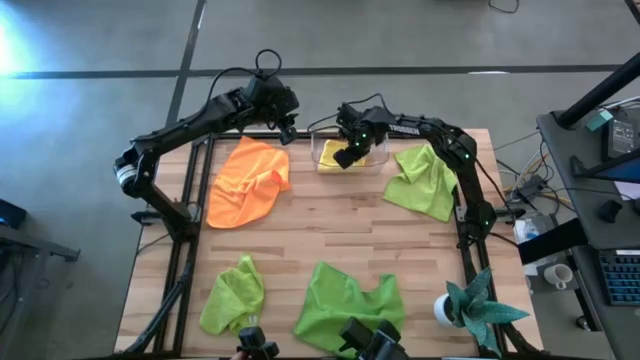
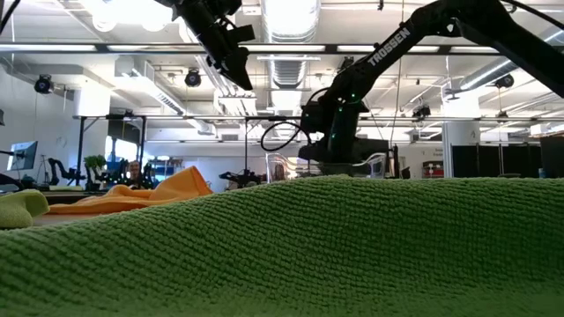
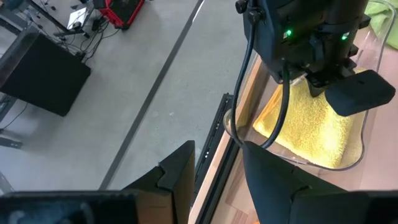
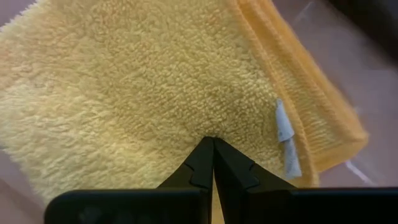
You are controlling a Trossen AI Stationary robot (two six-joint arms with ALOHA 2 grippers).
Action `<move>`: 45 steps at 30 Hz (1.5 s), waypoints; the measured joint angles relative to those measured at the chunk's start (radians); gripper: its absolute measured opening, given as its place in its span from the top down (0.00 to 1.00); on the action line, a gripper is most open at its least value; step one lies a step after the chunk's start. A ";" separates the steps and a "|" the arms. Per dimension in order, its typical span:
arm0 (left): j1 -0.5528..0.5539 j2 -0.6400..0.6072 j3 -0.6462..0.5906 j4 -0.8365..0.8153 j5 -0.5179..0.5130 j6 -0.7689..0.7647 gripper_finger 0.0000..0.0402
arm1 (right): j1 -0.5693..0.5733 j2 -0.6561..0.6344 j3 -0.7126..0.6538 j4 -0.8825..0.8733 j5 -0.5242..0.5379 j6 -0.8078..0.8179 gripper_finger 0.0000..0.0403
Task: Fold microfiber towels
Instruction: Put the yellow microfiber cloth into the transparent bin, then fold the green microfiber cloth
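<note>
While the right gripper (image 1: 347,157) presses down with its fingers pinched together, holding nothing, the folded yellow microfiber towel (image 3: 311,121) lies flat inside the clear plastic bin (image 1: 322,152) at the far edge of the pale wooden slatted table (image 1: 320,235). Beside that bin the left gripper (image 1: 284,128) hangs above the table's far edge, fingers parted and empty. Out on the boards lie four loose cloths: one crumpled orange towel (image 1: 247,182) and three lime green towels (image 1: 350,302), possibly all unfolded. A teal spiky-leaved plant in a white pot (image 1: 472,305) stands at the near right corner; grey concrete floor surrounds everything.
</note>
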 joint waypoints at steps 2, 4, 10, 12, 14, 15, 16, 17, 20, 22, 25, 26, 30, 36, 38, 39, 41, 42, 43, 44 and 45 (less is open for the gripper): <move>0.000 0.000 0.000 0.000 0.000 0.000 0.70 | 0.000 0.000 -0.005 0.001 -0.022 0.012 0.98; 0.000 0.000 0.000 0.000 0.000 0.000 0.70 | 0.000 0.000 -0.020 0.022 -0.025 0.014 0.98; 0.000 0.000 0.000 0.000 0.000 0.000 0.70 | -0.006 0.018 -0.040 0.073 -0.014 0.012 0.98; 0.000 0.000 0.000 0.000 0.000 0.000 0.70 | -0.006 0.019 -0.033 0.077 0.014 0.007 0.98; 0.000 0.000 0.000 0.000 0.000 0.000 0.70 | -0.006 0.019 -0.024 0.092 0.050 0.001 0.98; 0.000 0.000 0.000 0.000 0.000 0.000 0.70 | -0.006 0.015 -0.021 0.101 0.072 -0.005 0.98; 0.000 0.000 0.000 0.000 0.000 0.000 0.70 | -0.006 0.012 -0.016 0.112 0.099 -0.014 0.98; 0.000 0.000 0.000 0.000 0.000 0.000 0.70 | -0.006 0.009 -0.012 0.121 0.127 -0.024 0.98; 0.000 0.000 0.000 0.000 0.000 0.000 0.70 | -0.006 0.008 0.003 0.122 0.186 -0.037 0.98; 0.000 0.000 0.000 0.000 0.000 0.000 0.70 | -0.006 0.008 0.010 0.129 0.201 -0.046 0.98; 0.000 0.000 0.000 0.000 0.000 0.000 0.70 | -0.011 0.008 0.013 0.125 0.210 -0.054 0.98; 0.000 0.000 0.000 -0.001 0.000 0.000 0.70 | -0.012 0.008 0.012 0.124 0.203 -0.053 0.98; 0.000 0.000 0.000 -0.002 0.000 0.000 0.70 | -0.009 -0.017 0.012 0.125 0.183 -0.052 0.98; 0.000 0.000 0.000 -0.002 0.000 0.000 0.70 | -0.011 -0.052 0.013 0.125 0.176 -0.052 0.98; 0.000 0.000 0.000 -0.002 0.000 0.000 0.70 | -0.010 -0.067 0.013 0.123 0.175 -0.051 0.98; 0.000 0.000 0.000 -0.002 0.000 0.000 0.70 | -0.009 -0.077 0.013 0.121 0.173 -0.050 0.98; 0.002 0.000 0.000 -0.002 0.000 0.000 0.70 | -0.008 -0.102 0.013 0.110 0.173 -0.050 0.98; 0.002 0.000 0.000 -0.003 0.000 0.000 0.70 | -0.008 -0.115 0.013 0.103 0.173 -0.050 0.98; 0.002 0.000 0.000 -0.004 0.000 0.000 0.70 | -0.008 -0.129 0.013 0.101 0.173 -0.052 0.98; 0.002 0.000 0.000 -0.004 0.001 0.000 0.70 | -0.009 -0.142 0.013 0.102 0.173 -0.058 0.98; 0.002 0.000 -0.001 -0.004 0.002 0.000 0.70 | -0.010 -0.154 0.013 0.102 0.174 -0.063 0.98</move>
